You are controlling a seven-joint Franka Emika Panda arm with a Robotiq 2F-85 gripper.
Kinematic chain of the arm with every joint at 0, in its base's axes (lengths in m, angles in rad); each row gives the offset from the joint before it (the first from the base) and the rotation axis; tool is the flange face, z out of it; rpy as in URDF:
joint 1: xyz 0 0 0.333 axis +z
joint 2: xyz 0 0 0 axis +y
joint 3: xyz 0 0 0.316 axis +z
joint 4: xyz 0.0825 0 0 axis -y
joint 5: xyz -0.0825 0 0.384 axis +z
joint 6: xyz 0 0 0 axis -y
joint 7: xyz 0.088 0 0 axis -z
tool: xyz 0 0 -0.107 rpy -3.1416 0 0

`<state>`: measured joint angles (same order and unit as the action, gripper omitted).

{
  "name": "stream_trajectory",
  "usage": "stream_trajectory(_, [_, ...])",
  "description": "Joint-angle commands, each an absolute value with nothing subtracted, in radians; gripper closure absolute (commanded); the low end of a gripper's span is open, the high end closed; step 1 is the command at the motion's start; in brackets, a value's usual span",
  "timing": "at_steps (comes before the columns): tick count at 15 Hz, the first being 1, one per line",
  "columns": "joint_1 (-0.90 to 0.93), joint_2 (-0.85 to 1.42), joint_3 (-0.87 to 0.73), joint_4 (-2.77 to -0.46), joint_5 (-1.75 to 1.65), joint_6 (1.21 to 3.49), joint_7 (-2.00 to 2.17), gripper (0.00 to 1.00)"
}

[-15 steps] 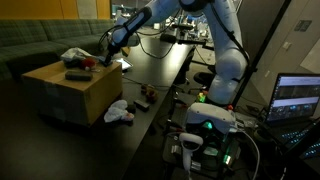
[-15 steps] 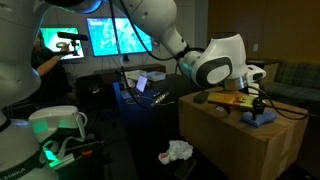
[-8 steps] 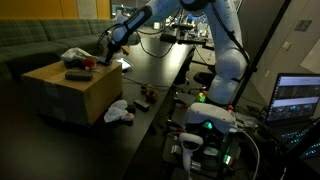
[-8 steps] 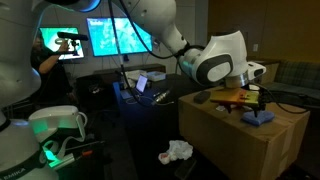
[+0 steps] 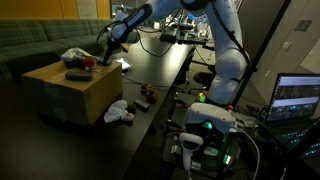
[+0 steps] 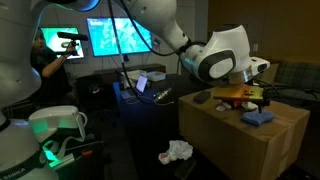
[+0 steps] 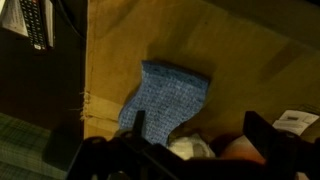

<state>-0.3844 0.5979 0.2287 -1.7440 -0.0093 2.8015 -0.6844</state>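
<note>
On top of the cardboard box [image 7: 240,50], blue cloth [image 7: 165,95] sits right under the gripper [image 7: 195,122], partly between its spread-apart fingers [image 7: 265,138].

A cardboard box [image 7: 245,50] bears a blue cloth [image 7: 165,97].

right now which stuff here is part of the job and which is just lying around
In the job:
open gripper
blue cloth
cardboard box

Lying about:
white rag
laptop
remote
</note>
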Motion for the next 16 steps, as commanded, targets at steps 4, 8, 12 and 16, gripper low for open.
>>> stream_trajectory(4, [-0.373,0.685,0.205,-1.618,0.015,2.775,-0.691,0.00])
stream_trajectory(8, [-0.369,0.749,0.196,-1.540,0.009,2.755,-0.686,0.00])
stream_trajectory(12, [-0.360,0.805,0.183,-1.463,0.005,2.718,-0.675,0.00])
stream_trajectory(16, [-0.356,0.837,0.173,-1.395,0.007,2.656,-0.673,0.00])
